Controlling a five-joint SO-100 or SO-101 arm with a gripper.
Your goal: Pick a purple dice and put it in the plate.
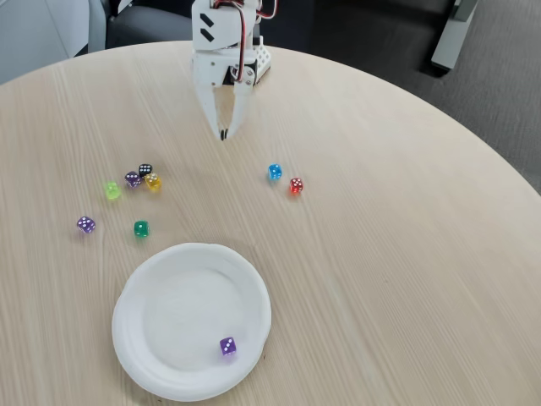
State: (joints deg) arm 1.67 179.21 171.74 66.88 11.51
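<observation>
A purple dice (228,347) lies inside the white paper plate (177,296), near its front right rim. Another violet die (85,224) sits on the table to the left of the plate. My white gripper (224,134) hangs at the back of the table, pointing down. Its fingers meet at the tips and hold nothing. It is well away from the plate and from every die.
A cluster at the left holds a greyish-purple die (133,178), a black die (145,169), a yellow die (153,181) and a lime die (112,190). A green die (141,228) lies just above the plate. Blue (275,172) and red (296,185) dice sit mid-table.
</observation>
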